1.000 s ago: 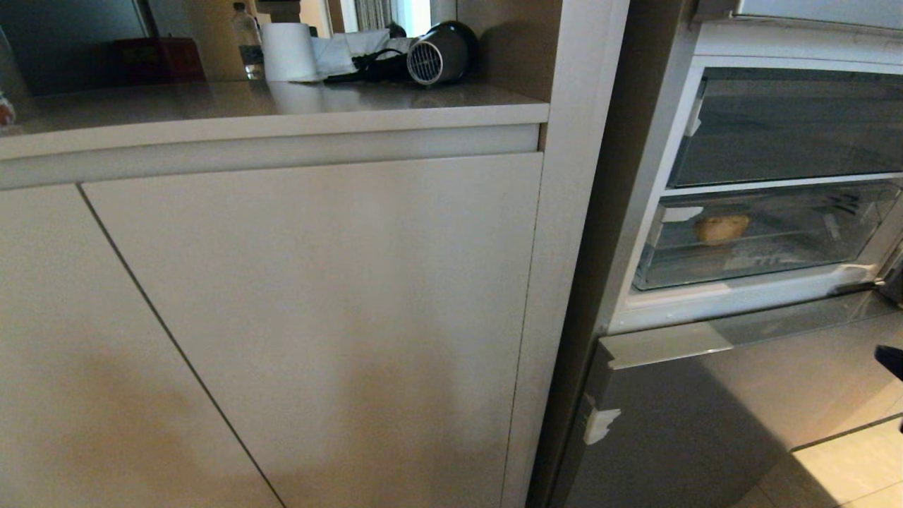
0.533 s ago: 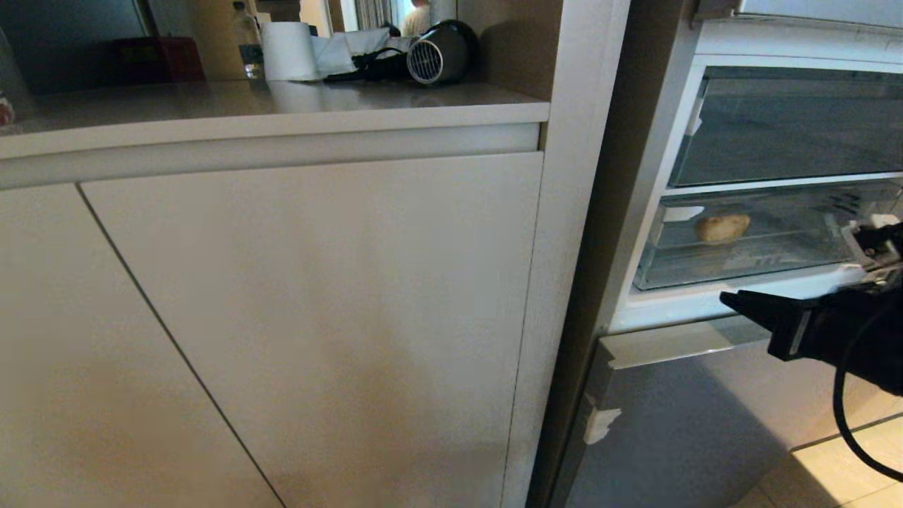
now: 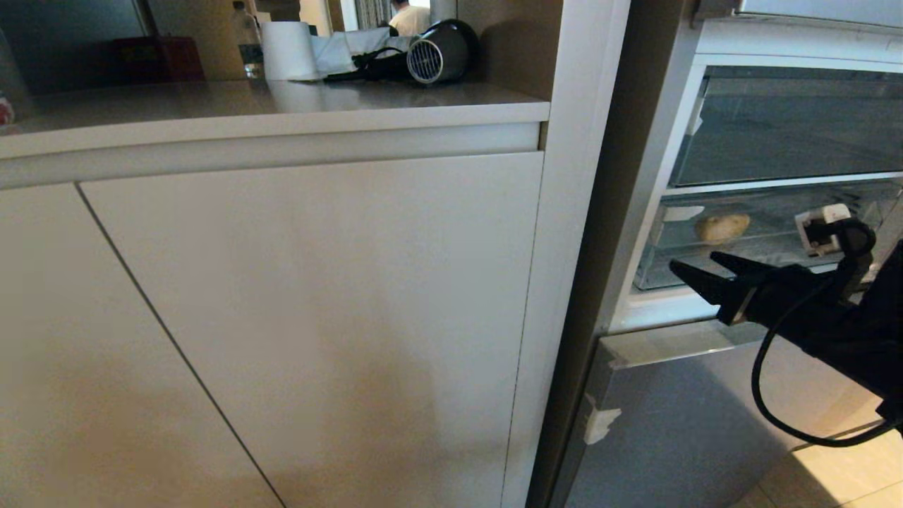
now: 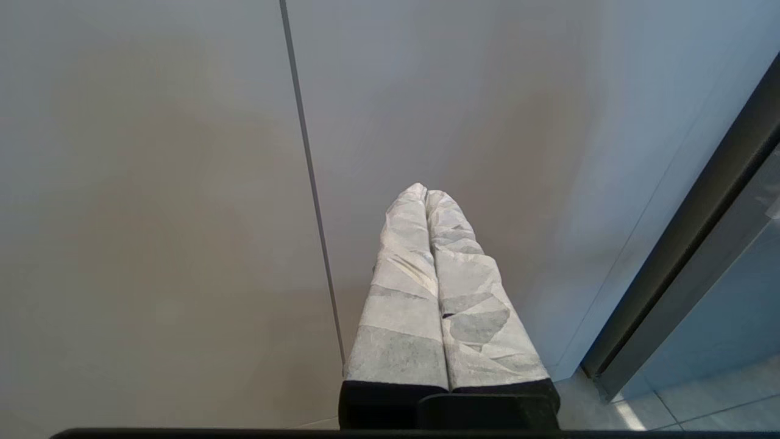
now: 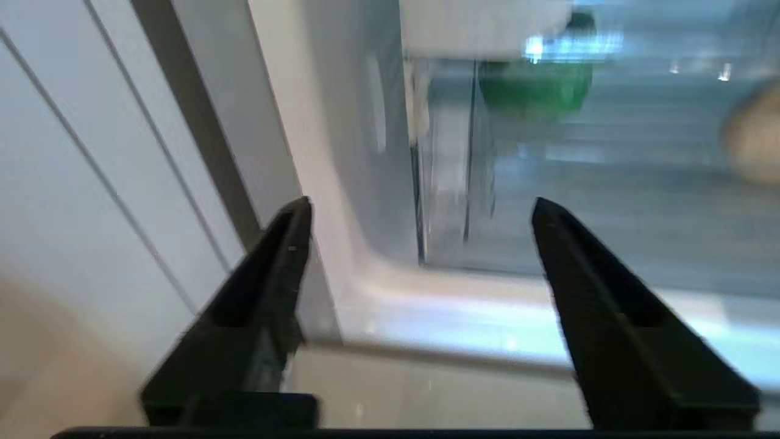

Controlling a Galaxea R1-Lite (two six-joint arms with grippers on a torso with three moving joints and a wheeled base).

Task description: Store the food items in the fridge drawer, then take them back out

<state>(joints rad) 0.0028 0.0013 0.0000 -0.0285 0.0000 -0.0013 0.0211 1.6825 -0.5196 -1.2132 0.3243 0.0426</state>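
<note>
Head view: the right hand [image 3: 695,271] has swung in from the right edge, where a second ago almost none of it showed. It now sits low in front of the open fridge, tips at the front lip of the drawer [image 3: 705,279], well spread and holding nothing. The potato [image 3: 721,227] lies inside the drawer, left of middle, where it lay before. On the desk [image 3: 282,106] the hair dryer [image 3: 434,53] and paper roll [image 3: 288,51] sit apart from all this.

Left wrist view: the left hand [image 4: 426,198] hangs by the cabinet door, fingers pressed together, empty.

Right wrist view: the black fingers [image 5: 286,244] stand wide apart; beyond them the pepper [image 5: 536,85] and potato [image 5: 752,137] rest in the drawer. Both items look stored, so I judge this the reach to take them out.
</note>
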